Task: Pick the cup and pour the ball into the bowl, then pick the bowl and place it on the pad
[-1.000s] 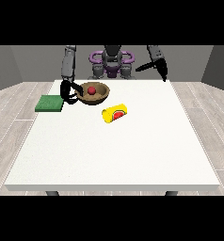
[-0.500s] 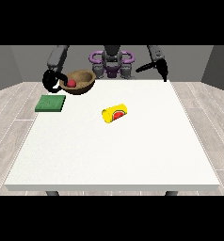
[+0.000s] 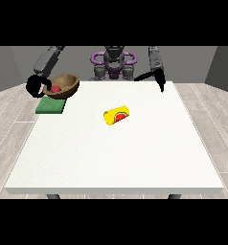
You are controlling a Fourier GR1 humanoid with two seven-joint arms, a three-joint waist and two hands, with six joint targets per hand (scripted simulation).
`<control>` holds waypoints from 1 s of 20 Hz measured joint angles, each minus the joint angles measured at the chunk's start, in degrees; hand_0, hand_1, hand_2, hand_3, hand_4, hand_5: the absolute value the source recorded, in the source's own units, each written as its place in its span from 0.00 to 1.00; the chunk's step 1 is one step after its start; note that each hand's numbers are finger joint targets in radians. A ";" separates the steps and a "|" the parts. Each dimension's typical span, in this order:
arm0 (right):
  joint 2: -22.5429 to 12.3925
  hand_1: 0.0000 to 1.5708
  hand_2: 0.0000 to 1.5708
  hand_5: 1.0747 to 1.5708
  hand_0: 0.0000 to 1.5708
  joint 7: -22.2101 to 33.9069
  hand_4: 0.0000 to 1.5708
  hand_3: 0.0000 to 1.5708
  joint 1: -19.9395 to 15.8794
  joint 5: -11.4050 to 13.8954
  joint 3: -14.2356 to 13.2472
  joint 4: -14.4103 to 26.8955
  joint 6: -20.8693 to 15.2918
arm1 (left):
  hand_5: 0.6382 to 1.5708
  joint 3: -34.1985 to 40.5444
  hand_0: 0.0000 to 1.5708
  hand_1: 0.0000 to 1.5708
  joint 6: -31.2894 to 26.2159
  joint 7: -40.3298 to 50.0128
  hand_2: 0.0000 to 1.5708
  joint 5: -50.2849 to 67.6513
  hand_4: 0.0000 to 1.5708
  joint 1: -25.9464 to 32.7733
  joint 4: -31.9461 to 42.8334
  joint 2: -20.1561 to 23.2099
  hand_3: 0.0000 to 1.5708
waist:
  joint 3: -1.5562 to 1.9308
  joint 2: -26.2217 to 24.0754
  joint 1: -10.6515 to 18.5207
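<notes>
The brown wooden bowl (image 3: 64, 84), tilted, holds the red ball (image 3: 54, 89) beside the hand (image 3: 35, 86); the green pad (image 3: 51, 105) lies below it, and the yellow cup (image 3: 117, 115) lies on its side well apart.

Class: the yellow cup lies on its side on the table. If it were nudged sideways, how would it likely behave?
The yellow cup looks cylindrical and lies on its side, so it would probably roll. Nothing on the white table touches it, so nothing would likely stop it.

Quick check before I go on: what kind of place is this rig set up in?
Likely a bare indoor test room rather than a kitchen: a large white table stands on a pale plank floor with plain grey walls, and only a few task props sit on it.
</notes>
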 measured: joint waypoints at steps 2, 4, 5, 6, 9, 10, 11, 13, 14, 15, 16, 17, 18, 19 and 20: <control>-0.97 1.00 1.00 0.98 1.00 -1.17 0.65 0.92 -0.05 -0.72 -0.81 0.70 1.46 | 0.99 0.00 0.00 0.00 0.44 -0.28 0.00 -0.17 0.00 -0.99 -0.21 0.07 0.00 | 0.00 1.73 -0.06; -3.22 1.00 1.00 0.98 1.00 -2.70 0.66 0.89 -0.44 -1.58 -2.15 1.87 3.54 | 0.99 -0.70 0.00 0.00 1.71 -0.74 0.00 -0.96 0.00 -1.80 -1.73 -0.56 0.00 | 0.04 4.74 0.15; -3.66 1.00 1.00 0.98 1.00 -3.57 0.66 0.92 -0.85 -1.74 -2.53 2.31 3.73 | 0.99 -1.19 0.00 0.00 2.37 -1.16 0.00 -1.46 0.00 -2.12 -2.26 -1.01 0.00 | 0.03 6.20 0.39; -4.65 1.00 1.00 0.99 1.00 -4.55 0.64 0.86 -0.90 -1.81 -2.98 3.06 4.33 | 0.99 -1.52 0.00 0.00 2.33 -0.86 0.00 -1.60 0.00 -2.40 -3.39 -0.97 0.00 | 0.04 7.34 0.81; -7.14 1.00 1.00 1.00 1.00 -8.33 0.65 0.22 -0.76 -1.27 -3.56 4.62 5.94 | 0.99 -2.22 0.00 0.00 2.66 0.49 0.00 -2.12 0.00 -3.38 -6.96 -0.86 0.00 | 0.09 10.76 1.21; -8.21 1.00 1.00 0.99 1.00 -9.61 0.66 0.00 -0.25 -1.10 -3.80 5.18 6.74 | 0.99 -2.23 0.00 0.00 2.47 0.77 0.00 -2.08 0.00 -2.98 -8.21 -0.51 0.00 | 0.08 11.48 1.23; -8.98 1.00 1.00 0.99 1.00 -10.69 0.67 0.00 -0.32 -0.91 -3.97 5.67 7.00 | 0.99 -2.35 0.00 0.00 2.48 0.96 0.00 -2.13 0.00 -2.96 -9.36 -0.39 0.00 | 0.09 12.45 1.30; -10.91 1.00 1.00 1.00 1.00 -11.89 0.66 0.00 -0.79 -0.77 -4.45 6.79 7.79 | 0.99 -2.55 0.00 0.00 2.58 1.47 0.00 -2.30 0.00 -2.77 -11.81 -0.11 0.00 | 0.09 13.97 1.33; -11.27 1.00 1.00 1.00 1.00 -12.76 0.66 0.00 -0.98 -0.55 -4.47 7.20 7.95 | 0.99 -2.95 0.00 0.00 3.12 2.03 0.00 -2.81 0.00 -2.43 -12.94 -0.40 0.00 | 0.09 14.42 1.15; -11.69 1.00 1.00 1.00 1.00 -13.44 0.66 0.00 -1.14 -0.38 -4.53 7.68 8.05 | 0.99 -2.89 0.00 0.00 2.87 3.10 0.00 -2.64 0.00 -2.62 -14.11 -0.19 0.00 | 0.09 14.73 1.05; -12.51 1.00 1.00 1.00 1.00 -14.01 0.66 0.00 -1.55 -0.24 -4.66 8.12 8.35 | 0.99 -3.04 0.00 0.00 2.71 3.50 0.00 -2.65 0.00 -2.69 -15.45 0.00 0.00 | 0.11 15.78 1.03; -12.59 1.00 1.00 1.00 1.00 -14.79 0.65 0.22 -1.61 0.23 -4.41 8.47 8.23 | 0.99 -3.74 0.00 0.00 3.14 4.21 0.00 -3.32 0.00 -2.22 -16.76 -0.36 0.00 | 0.08 15.89 0.91; -13.36 1.00 1.00 1.00 1.00 -14.92 0.66 0.13 -1.71 0.47 -4.34 8.95 8.73 | 0.99 -4.06 0.00 0.00 3.32 4.73 0.00 -3.65 0.00 -1.65 -18.04 -0.42 0.00 | 0.10 15.94 0.86; -13.88 1.00 1.00 1.00 1.00 -15.33 0.66 0.28 -1.93 0.68 -4.35 9.26 8.75 | 0.99 -4.08 0.00 0.00 3.16 5.02 0.00 -3.68 0.00 -1.33 -19.05 -0.15 0.00 | 0.09 16.27 0.94; -14.03 1.00 1.00 1.00 1.00 -15.56 0.65 0.29 -2.23 0.99 -4.15 9.52 8.66 | 0.99 -4.56 0.00 0.00 3.57 5.30 0.00 -4.18 0.00 -0.86 -19.82 -0.50 0.00 | 0.08 16.45 0.82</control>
